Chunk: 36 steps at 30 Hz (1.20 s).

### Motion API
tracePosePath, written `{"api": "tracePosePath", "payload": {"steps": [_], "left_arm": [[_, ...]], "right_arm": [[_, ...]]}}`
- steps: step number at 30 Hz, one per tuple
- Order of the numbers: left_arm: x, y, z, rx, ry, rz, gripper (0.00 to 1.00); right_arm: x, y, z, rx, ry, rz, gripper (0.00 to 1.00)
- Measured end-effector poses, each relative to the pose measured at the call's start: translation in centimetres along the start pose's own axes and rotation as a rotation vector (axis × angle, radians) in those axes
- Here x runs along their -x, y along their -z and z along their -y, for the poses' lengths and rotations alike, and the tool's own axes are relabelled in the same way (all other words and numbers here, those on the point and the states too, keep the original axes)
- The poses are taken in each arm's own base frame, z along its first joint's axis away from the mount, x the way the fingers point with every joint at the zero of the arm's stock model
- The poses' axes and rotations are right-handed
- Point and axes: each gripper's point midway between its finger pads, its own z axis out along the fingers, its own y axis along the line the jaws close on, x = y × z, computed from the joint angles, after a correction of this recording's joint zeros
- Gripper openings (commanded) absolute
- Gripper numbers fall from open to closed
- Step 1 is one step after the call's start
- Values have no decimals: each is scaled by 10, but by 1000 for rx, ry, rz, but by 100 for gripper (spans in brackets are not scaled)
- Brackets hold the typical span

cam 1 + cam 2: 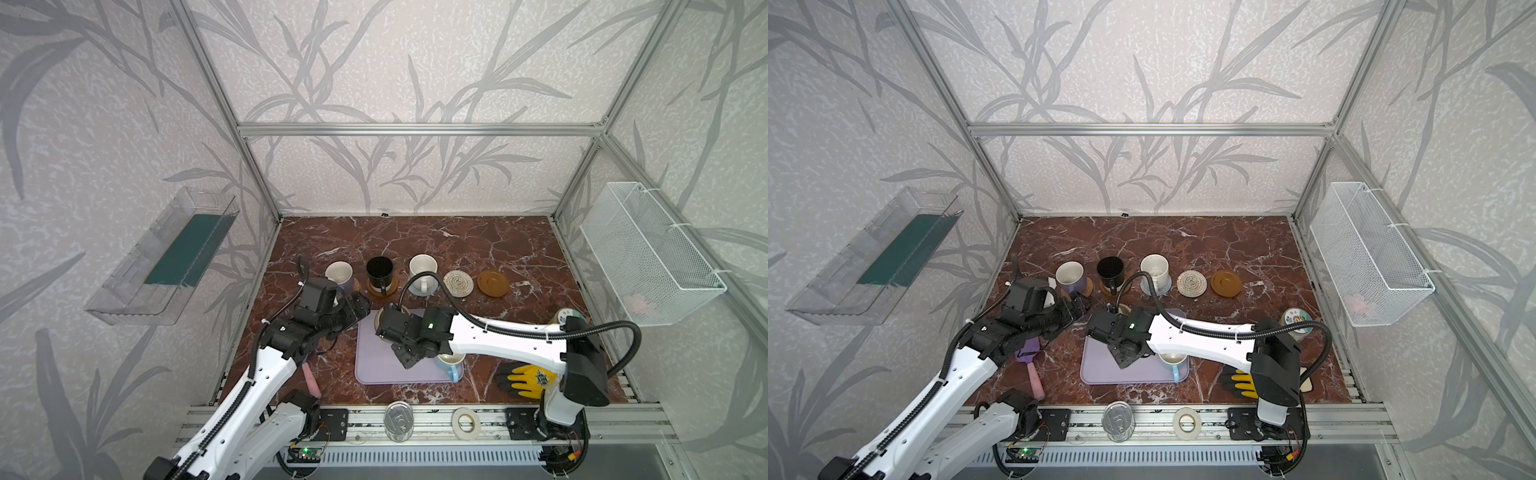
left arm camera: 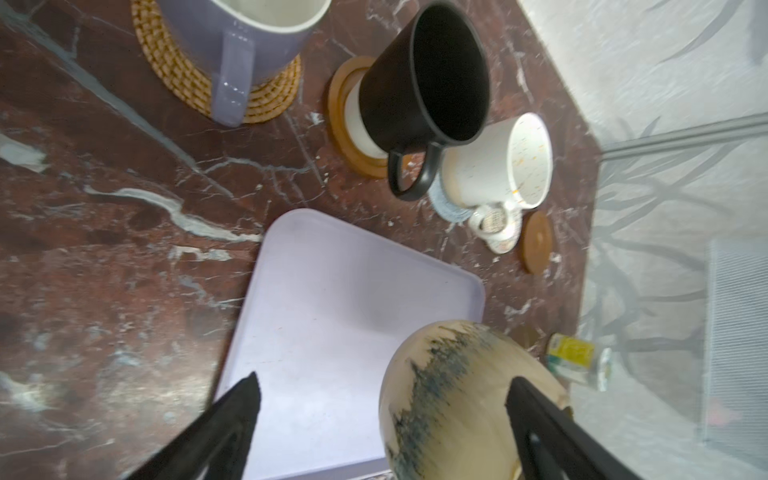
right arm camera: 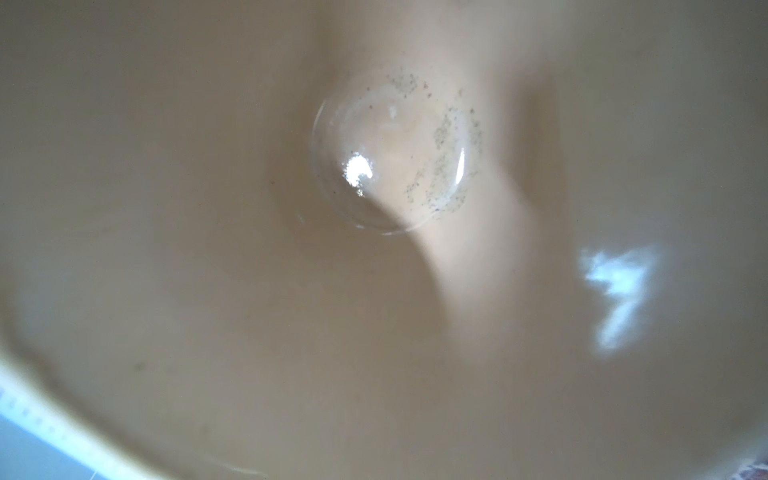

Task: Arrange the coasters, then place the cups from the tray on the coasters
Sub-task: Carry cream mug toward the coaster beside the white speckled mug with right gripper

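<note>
Red-brown marble table (image 1: 478, 241), boxed in by leaf-papered walls, leaves little slack for the next move. The right tool (image 1: 383, 330) is closed. Its wrist view is filled with the mug's inside, so it seems to pinch the rim of the beige mug (image 2: 457, 395) over the far left corner of the tray (image 1: 374, 370). Whether the mug rests there or hangs just above, I cannot tell. Such a thin rim pinch on a round, glossy, probably heavy body could let it swing or slip if the arm moves fast. The left tool (image 2: 384, 378) has its fingers (image 2: 232, 419) wide apart, and one of them lies close against the mug's side, touching or not I cannot say. A lift before that arm backs off might knock the mug askew. The likely targets, the cream braided coaster (image 1: 458, 283) and the bare brown wooden coaster (image 1: 493, 283), sit just beside the speckled white mug (image 1: 422, 268). That mug's handle points toward the tray, so a low carry could clip it. The light blue mug (image 1: 451, 365) waits on the tray under the right arm. The beige mug is bulbous, glazed cream-tan with a ragged blue-grey streak outside and dark specks at the bottom inside.
</note>
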Motion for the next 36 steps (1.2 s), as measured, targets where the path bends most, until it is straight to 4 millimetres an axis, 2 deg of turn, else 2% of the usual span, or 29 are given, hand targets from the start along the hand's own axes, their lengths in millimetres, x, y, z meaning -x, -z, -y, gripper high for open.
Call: {"api": "tracePosePath", "payload": {"steps": [5, 11, 18, 22, 29, 36], "left_arm": [[16, 11, 25, -68, -31, 46, 99], [27, 16, 47, -136, -53, 68, 99], [31, 5, 66, -169, -73, 42, 99], [26, -3, 80, -181, -107, 18, 99], [15, -13, 109, -205, -189, -14, 99], [11, -25, 124, -199, -230, -34, 99]], "right_arm": [[13, 24, 10, 5, -20, 76, 0], [19, 34, 32, -5, -62, 110, 0], [28, 51, 79, -1, -185, 146, 0], [31, 61, 109, 14, -265, 176, 0], [19, 62, 164, 7, -402, 164, 0], [14, 60, 200, -4, -480, 149, 0]]}}
